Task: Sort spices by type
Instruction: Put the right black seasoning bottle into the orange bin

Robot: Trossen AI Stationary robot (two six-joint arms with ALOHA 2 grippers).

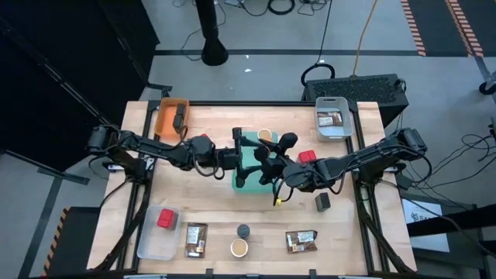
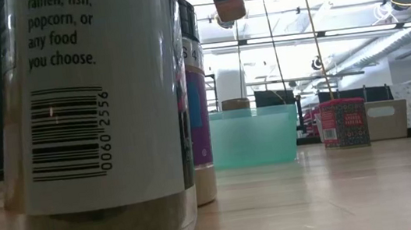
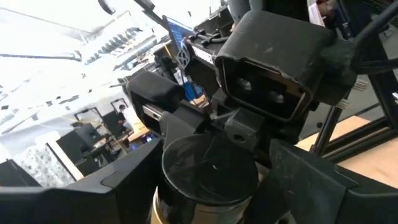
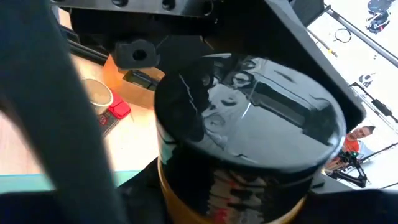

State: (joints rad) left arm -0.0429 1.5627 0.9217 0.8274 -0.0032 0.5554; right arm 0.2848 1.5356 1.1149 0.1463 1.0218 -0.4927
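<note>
Looking down at the table, we see both arms meet over the teal bin [image 1: 246, 181] in the middle. The left gripper [image 1: 248, 153] comes in from 9 o'clock. The right gripper [image 1: 271, 165] comes in from 3 o'clock. They are very close together, up in the air.

In the left wrist view, the left gripper's two dark fingers [image 3: 118, 180] are closing on a black-lid jar [image 3: 208, 168], one on each side. The right wrist view has a jar with a shiny black lid right up close. It may be the same jar, but we are not sure. The right gripper is holding it.

At 12 o'clock from the teal bin stands a tan jar [image 1: 264, 136] with a cream top. A red box [image 1: 308, 156] sits just beside the bin at 3 o'clock. At 1 o'clock on the table a pale blue tray [image 1: 343, 132] holds a brown packet [image 1: 331, 118]. At 11 o'clock is an orange bin [image 1: 166, 124]. At 7 o'clock a clear tray [image 1: 153, 242] holds a second red box [image 1: 166, 218].

Along the 6 o'clock edge, in a row, are another packet [image 1: 195, 239], a small grey jar [image 1: 243, 230], a second tan jar [image 1: 239, 247] and a third packet [image 1: 301, 241]. A small black box [image 1: 322, 201] stands at 4 o'clock.
</note>
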